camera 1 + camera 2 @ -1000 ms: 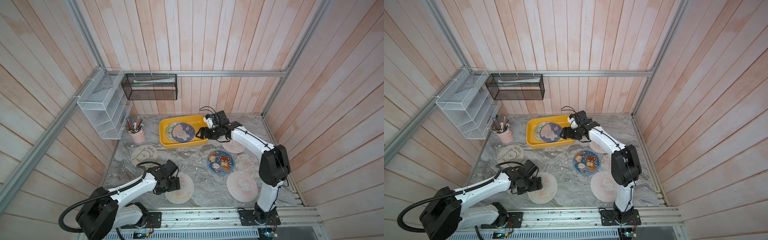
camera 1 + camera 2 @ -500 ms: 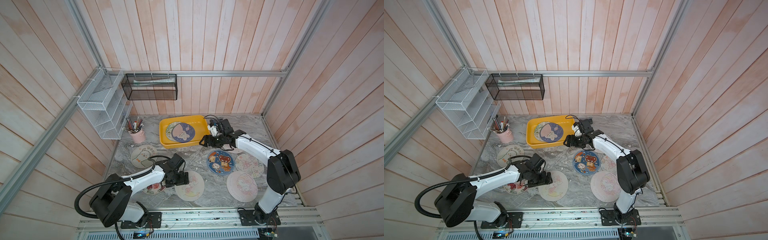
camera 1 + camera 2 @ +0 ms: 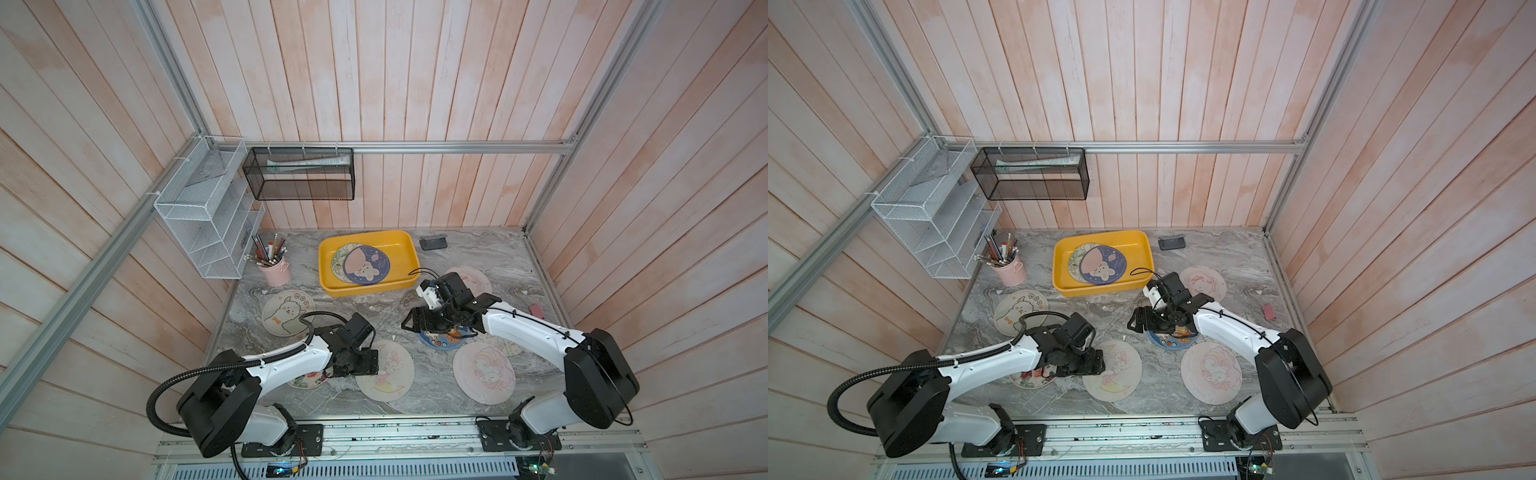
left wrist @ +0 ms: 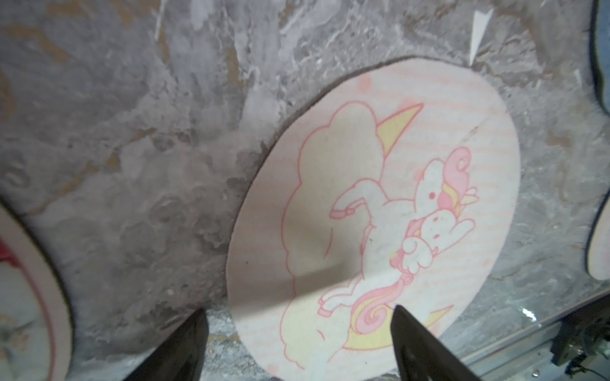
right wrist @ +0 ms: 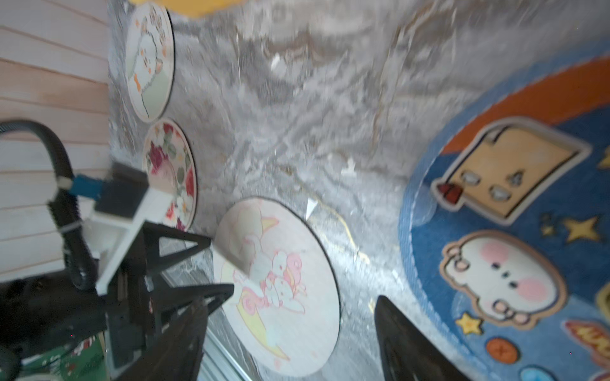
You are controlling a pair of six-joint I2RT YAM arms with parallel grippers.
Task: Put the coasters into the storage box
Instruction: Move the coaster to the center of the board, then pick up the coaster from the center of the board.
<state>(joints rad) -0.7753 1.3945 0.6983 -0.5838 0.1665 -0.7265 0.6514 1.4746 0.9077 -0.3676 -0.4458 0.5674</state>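
The coasters are thin, flat discs with a matte, felt-like face and dark cut edges. Two lie overlapped in the box (image 3: 368,237), a shallow, glossy yellow plastic tray with rounded corners: a dark rabbit coaster (image 3: 366,266) on a cream coaster (image 3: 338,257). The others lie flat on the grey marbled surface (image 3: 374,307):

- an alpaca coaster (image 3: 286,312)
- a floral coaster (image 3: 306,379), half under the left arm
- a moon coaster (image 3: 390,376)
- a blue coaster (image 3: 442,341)
- a front pink coaster (image 3: 484,374)
- a back pink coaster (image 3: 478,276)
- a pale coaster (image 3: 505,345), mostly hidden by the right arm

The left tool (image 4: 297,333) is released. Its black wedge fingers are spread across the moon coaster's edge, one over bare surface and one over the print. It grips nothing.

The right tool (image 5: 290,343) is released and empty, low beside the blue coaster's rim. In both top views its wrist covers much of that disc.

A pink cup (image 3: 275,272) of pencils, a white wire rack (image 3: 208,224) and a black mesh basket (image 3: 299,174) stand to the box's left. A small dark device (image 3: 433,243) and a pink eraser (image 3: 537,309) lie to its right.
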